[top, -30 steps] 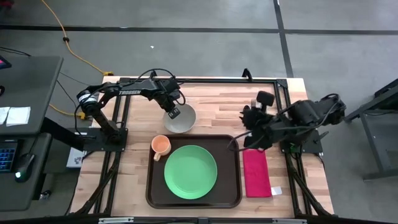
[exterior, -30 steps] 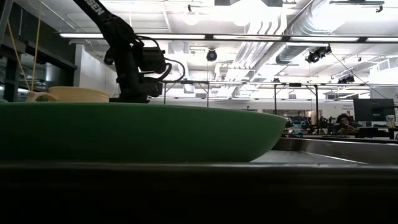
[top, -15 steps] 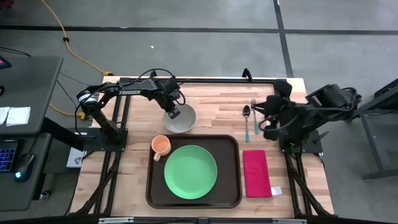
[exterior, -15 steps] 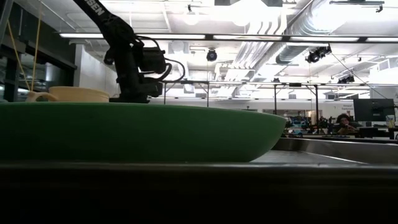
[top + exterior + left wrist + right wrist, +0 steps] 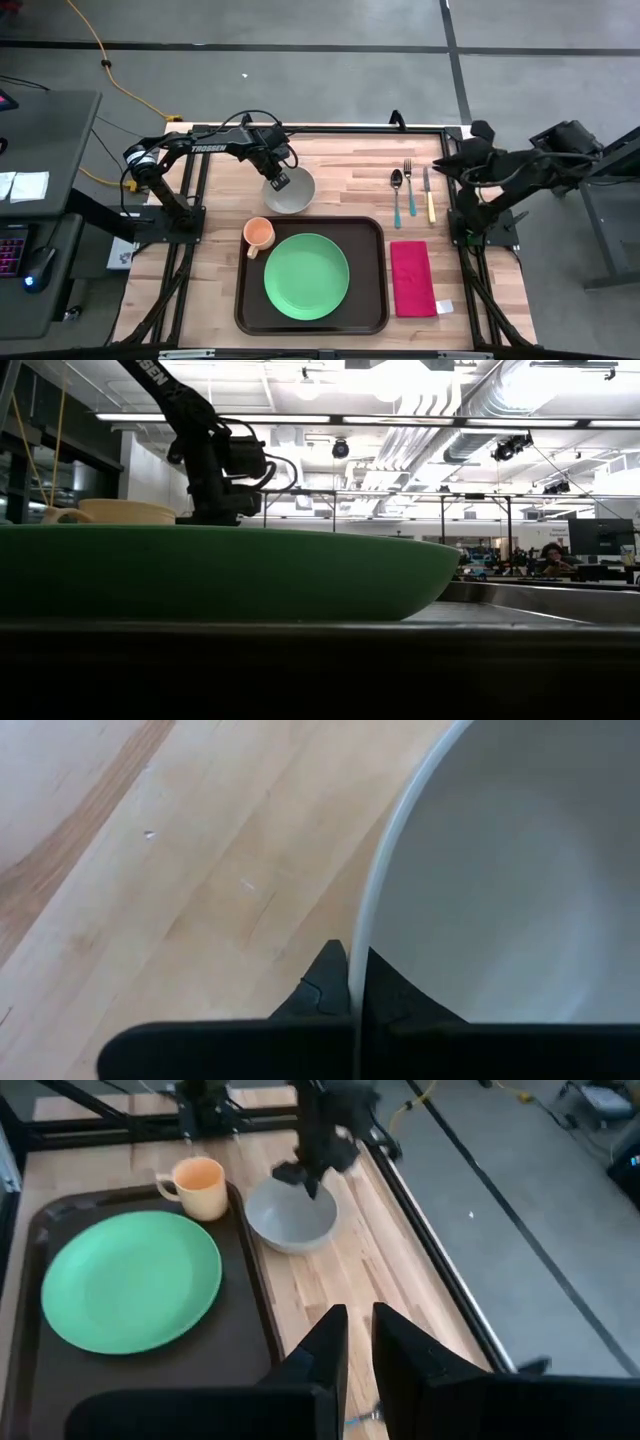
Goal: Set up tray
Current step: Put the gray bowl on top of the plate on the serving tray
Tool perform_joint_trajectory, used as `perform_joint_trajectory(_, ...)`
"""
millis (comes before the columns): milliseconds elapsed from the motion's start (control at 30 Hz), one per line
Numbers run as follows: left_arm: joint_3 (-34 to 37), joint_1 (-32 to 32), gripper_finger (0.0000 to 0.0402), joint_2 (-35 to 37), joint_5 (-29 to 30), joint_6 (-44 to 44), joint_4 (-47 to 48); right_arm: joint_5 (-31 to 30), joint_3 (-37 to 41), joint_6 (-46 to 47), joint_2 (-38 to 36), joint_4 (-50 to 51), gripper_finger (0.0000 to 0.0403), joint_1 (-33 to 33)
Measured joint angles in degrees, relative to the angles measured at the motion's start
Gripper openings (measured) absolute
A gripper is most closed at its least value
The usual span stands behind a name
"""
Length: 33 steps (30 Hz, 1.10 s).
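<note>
My left gripper (image 5: 281,182) pinches the grey bowl's (image 5: 291,192) left rim, just beyond the tray (image 5: 378,270); the tray lies nearward. My right gripper (image 5: 447,166), nearly closed and empty, is moving far right.

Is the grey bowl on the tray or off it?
Off it: the grey bowl sits on the wooden table beyond the tray, its rim pinched by the left gripper.

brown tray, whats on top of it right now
The tray carries the green plate, roughly centred, with bare tray showing around it. The orange cup sits at its back-left corner, just inside the rim. The tray surface beneath the plate is covered.
</note>
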State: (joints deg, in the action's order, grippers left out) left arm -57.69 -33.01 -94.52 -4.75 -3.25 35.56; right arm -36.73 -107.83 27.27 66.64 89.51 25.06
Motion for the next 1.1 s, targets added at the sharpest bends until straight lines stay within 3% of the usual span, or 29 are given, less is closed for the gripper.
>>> perform_joint_trajectory(400,0.00,0.00,0.0021,0.00,-0.07,0.00,0.03,2.16,30.92,-0.28,-21.05,-23.48,0.0027,0.00)
perform_joint_trajectory(1100,0.00,-0.40,0.0020,0.00,-0.24,-0.02,-0.08,8.10,63.28,-0.36,-40.82,-49.33,0.0028,0.00)
